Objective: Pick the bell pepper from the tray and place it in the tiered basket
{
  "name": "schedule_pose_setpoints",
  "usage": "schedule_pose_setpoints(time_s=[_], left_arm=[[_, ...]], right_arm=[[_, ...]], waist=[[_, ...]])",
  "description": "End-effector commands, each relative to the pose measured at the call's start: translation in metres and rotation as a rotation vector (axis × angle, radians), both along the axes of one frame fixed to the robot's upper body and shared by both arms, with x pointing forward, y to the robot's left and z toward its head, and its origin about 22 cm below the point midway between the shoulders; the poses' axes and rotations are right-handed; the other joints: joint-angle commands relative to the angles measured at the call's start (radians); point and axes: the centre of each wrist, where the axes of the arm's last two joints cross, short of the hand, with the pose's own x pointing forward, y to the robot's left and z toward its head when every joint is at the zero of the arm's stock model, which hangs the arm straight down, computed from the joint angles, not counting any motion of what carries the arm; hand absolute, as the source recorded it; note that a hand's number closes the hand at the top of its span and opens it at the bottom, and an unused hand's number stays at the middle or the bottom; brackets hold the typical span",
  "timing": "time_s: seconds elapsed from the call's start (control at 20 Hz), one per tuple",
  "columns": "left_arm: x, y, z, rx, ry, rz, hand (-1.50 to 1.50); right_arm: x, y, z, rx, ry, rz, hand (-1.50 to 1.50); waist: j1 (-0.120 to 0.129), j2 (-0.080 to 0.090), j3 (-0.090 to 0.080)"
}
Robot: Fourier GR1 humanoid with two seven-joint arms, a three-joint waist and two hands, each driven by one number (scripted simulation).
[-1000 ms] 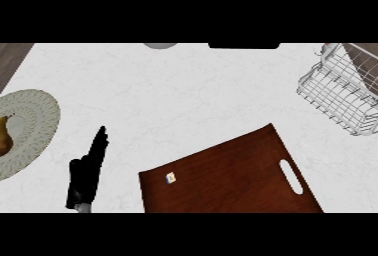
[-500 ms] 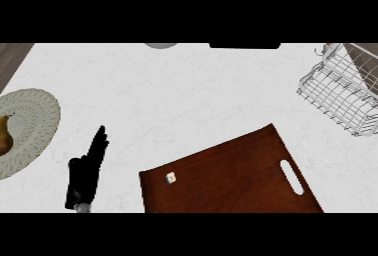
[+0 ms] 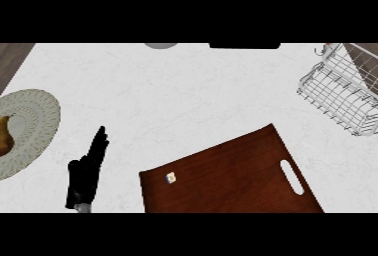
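Tray [image 3: 229, 175] as ref: no bell pepper visible on it, only a small pale speck; location can't tell. Left hand [image 3: 85, 172] just left of tray, fingers straight, holding nothing. Tiered basket [image 3: 343, 92] up-right of tray; right hand not seen

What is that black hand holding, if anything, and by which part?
Nothing. The left hand rests open on the counter, fingers straight, beside the tray. The right hand is out of view.
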Motion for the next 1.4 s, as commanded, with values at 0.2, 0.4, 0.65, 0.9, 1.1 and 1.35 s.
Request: schedule_pose_setpoints(time_s=[0.2, 0.4, 0.65, 0.9, 1.1, 1.35], left_arm=[[-0.003, -0.011, -0.006, -0.010, 0.028, 0.006, 0.00], [-0.003, -0.005, 0.001, -0.007, 0.039, 0.008, 0.00], [0.001, 0.004, -0.007, 0.014, 0.019, 0.018, 0.00], [-0.012, -0.007, -0.005, 0.003, 0.051, 0.045, 0.00], [-0.002, 0.004, -0.012, 0.013, 0.050, 0.066, 0.00], [-0.017, 0.000, -0.002, -0.003, 0.043, 0.080, 0.00]], right_arm=[[0.012, -0.006, -0.032, 0.336, -0.143, 0.021, -1.50], [0.011, -0.008, -0.046, 0.435, -0.303, 0.037, -1.50], [0.008, -0.026, -0.022, 0.439, -0.486, -0.002, -1.50], [-0.036, -0.076, 0.011, 0.352, -0.641, -0.218, -1.50], [-0.076, -0.110, 0.032, 0.359, -0.678, -0.348, -1.50], [-0.156, -0.154, 0.041, 0.388, -0.714, -0.394, -1.50]], waist=[[-0.009, 0.001, -0.003], [-0.012, 0.000, -0.002], [-0.012, 0.002, -0.003], [-0.030, -0.005, -0.003], [-0.052, -0.006, -0.005], [-0.071, -0.015, -0.003]])
